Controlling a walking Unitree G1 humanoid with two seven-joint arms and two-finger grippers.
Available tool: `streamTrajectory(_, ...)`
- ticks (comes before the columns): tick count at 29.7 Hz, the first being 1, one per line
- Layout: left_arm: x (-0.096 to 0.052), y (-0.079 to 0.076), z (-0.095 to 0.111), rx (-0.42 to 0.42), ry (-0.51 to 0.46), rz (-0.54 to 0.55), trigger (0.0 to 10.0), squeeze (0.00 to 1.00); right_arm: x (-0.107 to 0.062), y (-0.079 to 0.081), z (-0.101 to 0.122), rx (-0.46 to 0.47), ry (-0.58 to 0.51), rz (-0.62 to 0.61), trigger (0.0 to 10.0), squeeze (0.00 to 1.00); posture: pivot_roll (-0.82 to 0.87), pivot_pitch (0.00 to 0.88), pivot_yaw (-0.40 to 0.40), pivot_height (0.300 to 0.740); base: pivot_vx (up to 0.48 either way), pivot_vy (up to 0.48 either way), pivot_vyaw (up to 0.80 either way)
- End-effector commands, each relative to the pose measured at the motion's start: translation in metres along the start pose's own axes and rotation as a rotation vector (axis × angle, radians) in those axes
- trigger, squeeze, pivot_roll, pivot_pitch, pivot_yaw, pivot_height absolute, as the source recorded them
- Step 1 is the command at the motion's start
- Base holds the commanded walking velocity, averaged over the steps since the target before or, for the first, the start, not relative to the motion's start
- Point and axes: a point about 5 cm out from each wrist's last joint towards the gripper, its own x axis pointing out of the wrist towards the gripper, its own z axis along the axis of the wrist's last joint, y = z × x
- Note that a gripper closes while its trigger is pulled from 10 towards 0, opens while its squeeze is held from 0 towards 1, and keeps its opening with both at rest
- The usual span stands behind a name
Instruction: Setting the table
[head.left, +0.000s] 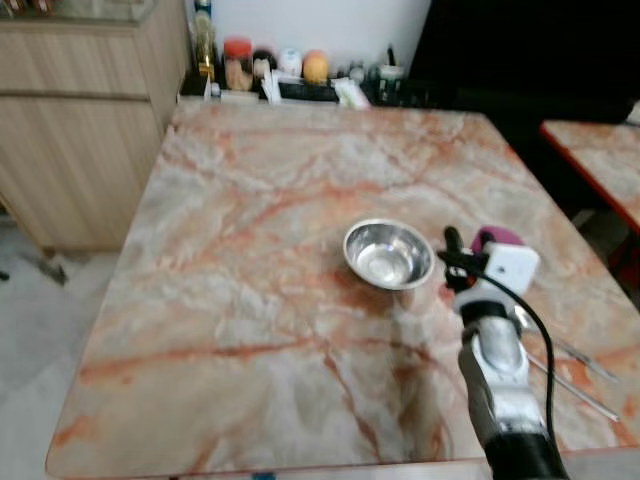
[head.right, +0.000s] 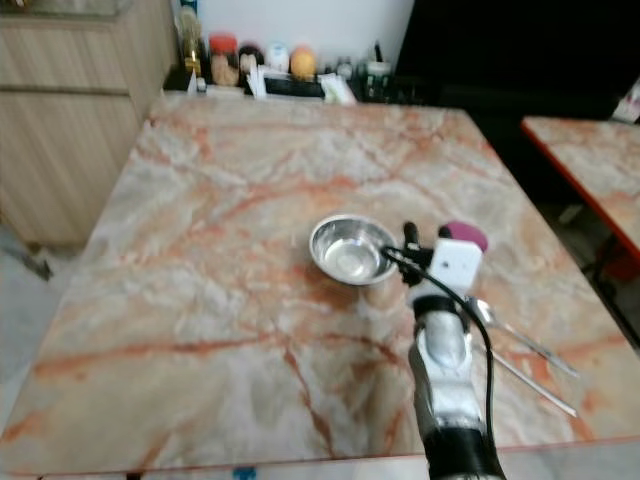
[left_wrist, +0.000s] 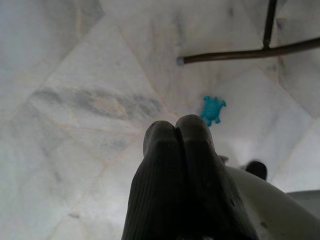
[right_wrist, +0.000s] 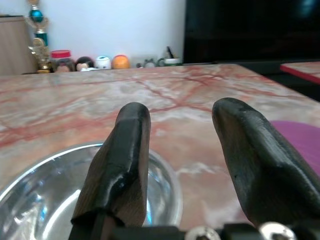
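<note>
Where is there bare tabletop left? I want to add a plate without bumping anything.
The marble table is bare from the steel bowl to the robot's-left edge, and between the bowl and the jars at the far edge. It is crowded on the right: the right gripper, a purple object and the cutlery sit close together.

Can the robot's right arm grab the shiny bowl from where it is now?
Probably yes. The right tool is open and sits just by the steel bowl, with one finger over its rim. Nothing lies between them on the marble table.
</note>
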Motion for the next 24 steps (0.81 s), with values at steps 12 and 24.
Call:
streamTrajectory(12, -0.004, -0.004, -0.014, -0.006, 0.041, -0.002, 10.0, 0.00, 0.002, 0.005, 0.000, 0.037, 0.070, 0.049, 10.0, 0.00, 0.10, 0.099, -0.100, 0.740, 0.000, 0.000, 0.00)
streamTrajectory(24, -0.003, -0.008, -0.012, 0.002, 0.044, -0.018, 10.0, 0.00, 0.004, -0.010, -0.015, 0.284, 0.243, -0.134, 10.0, 0.00, 0.11, 0.110, -0.099, 0.740, 0.000, 0.000, 0.00)
